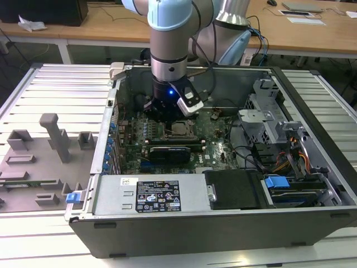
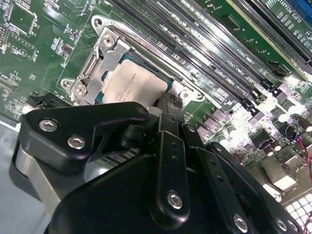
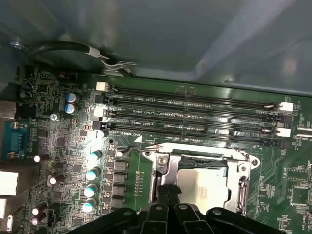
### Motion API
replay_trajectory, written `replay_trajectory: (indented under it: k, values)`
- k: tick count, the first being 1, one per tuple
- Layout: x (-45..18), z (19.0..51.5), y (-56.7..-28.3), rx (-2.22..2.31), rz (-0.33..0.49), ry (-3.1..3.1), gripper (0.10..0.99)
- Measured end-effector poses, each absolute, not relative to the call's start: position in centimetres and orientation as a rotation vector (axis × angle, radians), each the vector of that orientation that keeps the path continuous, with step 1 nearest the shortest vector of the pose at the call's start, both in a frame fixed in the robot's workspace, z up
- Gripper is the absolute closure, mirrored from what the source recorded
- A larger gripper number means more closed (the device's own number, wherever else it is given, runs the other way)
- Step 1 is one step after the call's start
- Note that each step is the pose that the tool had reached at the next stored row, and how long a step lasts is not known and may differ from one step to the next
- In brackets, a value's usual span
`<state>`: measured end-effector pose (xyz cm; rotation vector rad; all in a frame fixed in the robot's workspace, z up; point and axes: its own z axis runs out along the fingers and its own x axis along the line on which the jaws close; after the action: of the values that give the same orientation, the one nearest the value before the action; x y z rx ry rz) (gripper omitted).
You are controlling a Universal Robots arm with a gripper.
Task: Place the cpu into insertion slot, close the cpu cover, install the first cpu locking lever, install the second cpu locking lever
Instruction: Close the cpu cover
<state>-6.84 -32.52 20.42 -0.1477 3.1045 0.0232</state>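
The cpu (image 2: pixel 134 85) sits socketed in the second wrist view, end effector (image 2: pixel 163 117) pressed together.

Arm (image 1: pixel 170 44) reaches straight down into the open PC case (image 1: pixel 223 234), blue light lit at the wrist. Gripper (image 1: pixel 166 118) hangs low over the motherboard (image 1: pixel 217 148) — right at the insertion slot (image 1: pixel 191 134), on its edge toward the exterior view's left. cpu (image 1: pixel 179 129) shows as a pale silvery square seated in the slot. Long black graphics card (image 1: pixel 170 152) lies just in front of the slot, with the labelled power supply (image 1: pixel 159 195) along the near wall. Drive cage (image 1: pixel 290 167) with blue latches sits at the exterior view's right. Grey fixture tray (image 1: pixel 33 162) is on the slatted table (image 1: pixel 61 84) beside the case — wooden desk (image 1: pixel 111 25) behind
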Motion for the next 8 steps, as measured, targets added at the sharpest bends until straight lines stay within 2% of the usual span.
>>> replay_trajectory:
  k: [8]
  values:
    - [-6.57, 20.87, -32.51, -0.148, 0.022, 3.104, 0.98]
